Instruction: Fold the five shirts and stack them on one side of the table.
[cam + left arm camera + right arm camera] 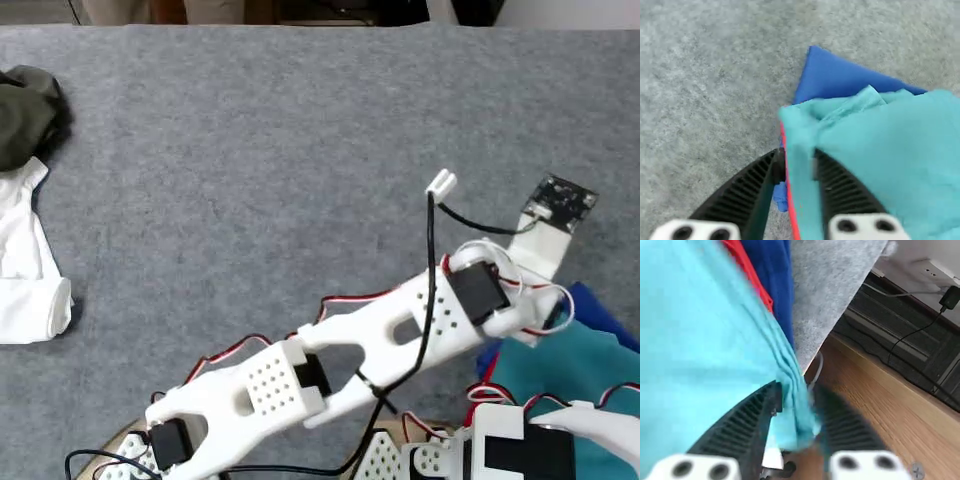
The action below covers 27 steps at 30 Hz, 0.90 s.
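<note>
Where the flat grey felt table (250, 150) reaches its near right corner, a soft teal cloth shirt (880, 150) lies on top of a small pile. Its edge is doubled into a thick, smooth fold. Under it a thin red shirt (747, 265) shows as a narrow strip, and a royal-blue shirt (840, 80) lies lowest, one sharp, crisp corner jutting out onto the felt.

The left gripper (799, 167) is pinched tight on the teal fold, with the cloth squeezed between its ribbed black fingers (755, 185). The right gripper (797, 400) is likewise clamped on a bunched, pleated edge of the same shirt, just at the table's edge. The white plastic left arm (400, 330), trailing red and black wires, stretches across from the near left to the pile.

Well apart, at the far left, a crumpled dark olive shirt (25, 115) touches a loosely folded white shirt (25, 260).

Past the table's edge are a wooden floor (880, 405), a black cable (910, 340) and a black wall plug (949, 297).
</note>
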Available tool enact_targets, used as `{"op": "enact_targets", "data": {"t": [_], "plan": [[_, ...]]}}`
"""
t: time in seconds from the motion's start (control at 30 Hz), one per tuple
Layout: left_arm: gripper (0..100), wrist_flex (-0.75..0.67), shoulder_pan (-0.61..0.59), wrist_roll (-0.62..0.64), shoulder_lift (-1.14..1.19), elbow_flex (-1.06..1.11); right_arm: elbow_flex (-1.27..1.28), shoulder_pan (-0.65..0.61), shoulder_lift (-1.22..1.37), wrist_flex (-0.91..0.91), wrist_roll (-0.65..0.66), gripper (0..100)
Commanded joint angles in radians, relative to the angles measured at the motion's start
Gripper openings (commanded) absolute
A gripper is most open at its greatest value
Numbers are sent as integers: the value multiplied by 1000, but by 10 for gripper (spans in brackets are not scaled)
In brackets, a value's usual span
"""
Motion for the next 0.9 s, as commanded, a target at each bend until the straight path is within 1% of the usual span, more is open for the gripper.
{"op": "enact_targets", "data": {"t": [0.0,0.07,0.13,0.23,0.3,0.37,0.43,0.47,0.53,0.57,0.67,0.73,0.87], "plan": [[180,17,-12,18,-24,-25,-2,-10,-12,-26,29,295],[181,41,-23,18,-24,-63,-22,-12,-12,-15,41,325],[181,80,-41,18,-24,-121,-68,-18,-12,18,41,324],[181,137,-92,18,-24,-229,-173,-48,-12,117,35,314],[150,183,-135,15,-24,-308,-259,-97,-12,204,34,257],[89,229,-173,-18,-24,-377,-344,-154,-12,293,34,150],[52,267,-207,-57,-36,-376,-430,-234,-12,376,18,27],[41,295,-226,-66,-58,-374,-467,-288,-12,410,15,2],[27,338,-272,-69,-114,-371,-515,-380,-12,454,-5,21],[21,347,-301,-78,-140,-367,-530,-429,-12,453,-37,15],[19,351,-400,-98,-211,-364,-544,-572,-12,454,-109,9],[19,353,-471,-127,-262,-359,-541,-659,-22,456,-121,9],[19,353,-595,-181,-358,-239,-470,-825,-91,456,-147,9]]}}
